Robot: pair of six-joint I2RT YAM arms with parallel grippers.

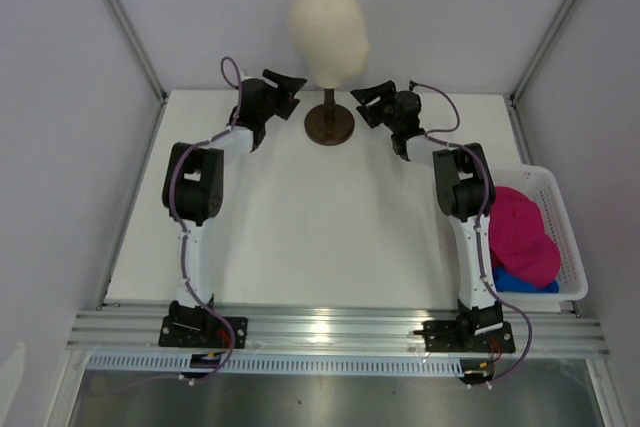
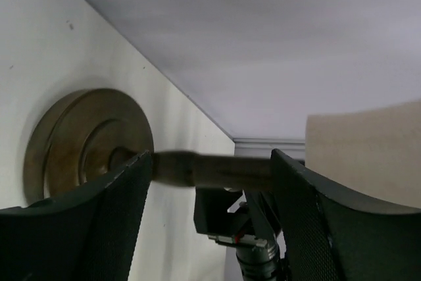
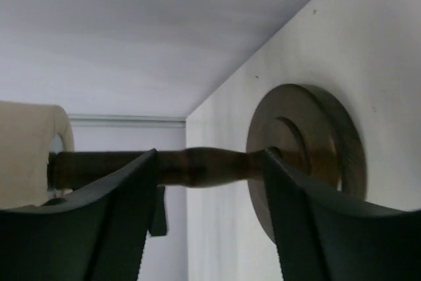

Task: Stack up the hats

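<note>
Nearest, on the right, the basket (image 1: 571,239) holds the hats (image 1: 524,237): a pink hat (image 1: 520,219) on top and a blue hat (image 1: 522,281) peeking out beneath, presumably waiting to be picked. Farther back, the left gripper (image 1: 291,88) and right gripper (image 1: 366,105) hang either side of the stand (image 1: 329,128), jaws apart, empty. The wrist views show its post (image 3: 204,166) framed between spread jaws. Only the overhead view shows the hats.

The mannequin head (image 1: 328,15) on its dark stand (image 1: 330,128) blocks the counter's (image 1: 300,237) 12 o'clock edge. The left tool (image 1: 296,90) sits close at the stand's 10 o'clock and the right tool (image 1: 360,105) at its 2 o'clock. From centre to 6 o'clock the counter offers open passage. At 4 o'clock, the walls of a basket (image 1: 528,171) ring the hats (image 1: 520,232).
</note>
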